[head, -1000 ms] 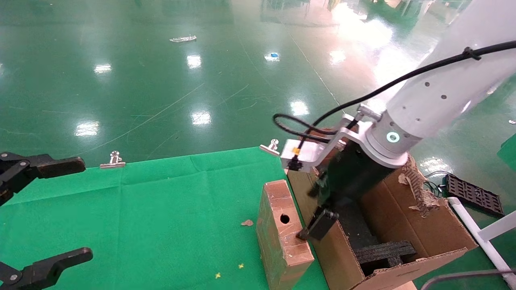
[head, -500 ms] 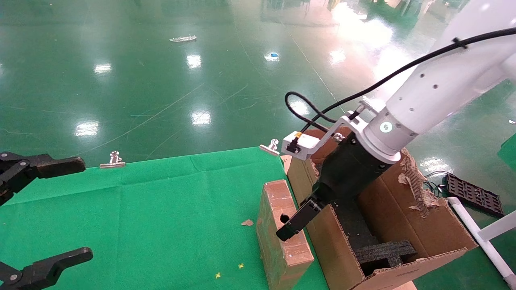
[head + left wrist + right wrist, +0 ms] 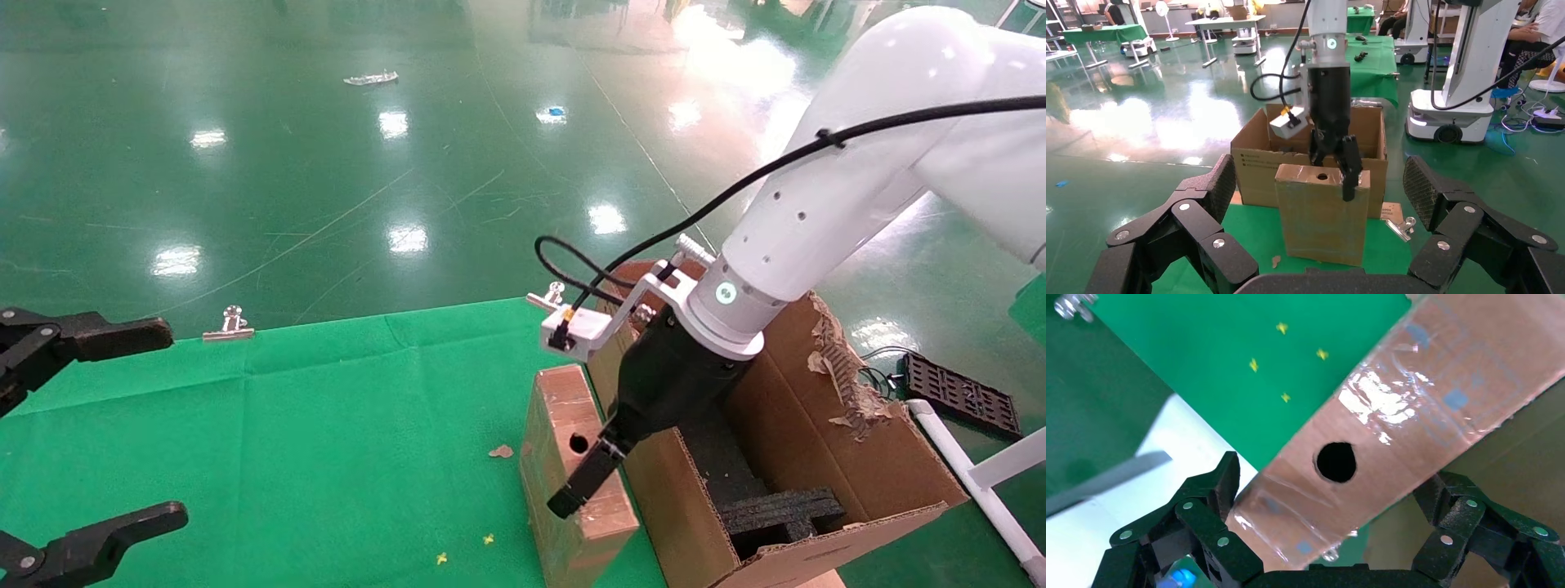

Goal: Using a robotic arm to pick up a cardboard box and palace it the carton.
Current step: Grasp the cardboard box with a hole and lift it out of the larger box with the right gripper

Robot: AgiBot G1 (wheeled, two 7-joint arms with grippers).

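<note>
Now | right hand [image 3: 582, 482] open, fingers straddling top of cardboard box [image 3: 572, 474], not clamped | box upright on table [image 3: 327, 425], carton [image 3: 817, 474] just behind hand | grasp, lift, placing all remain | left hand [image 3: 82, 441] open, parked far off.

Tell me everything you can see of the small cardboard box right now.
The box is slim brown cardboard, scuffed and taped, with a round hole in its narrow top side. It stands upright on the green cloth, close beside the carton. The right gripper is open, its fingers straddling the top, not yet closed.
</note>
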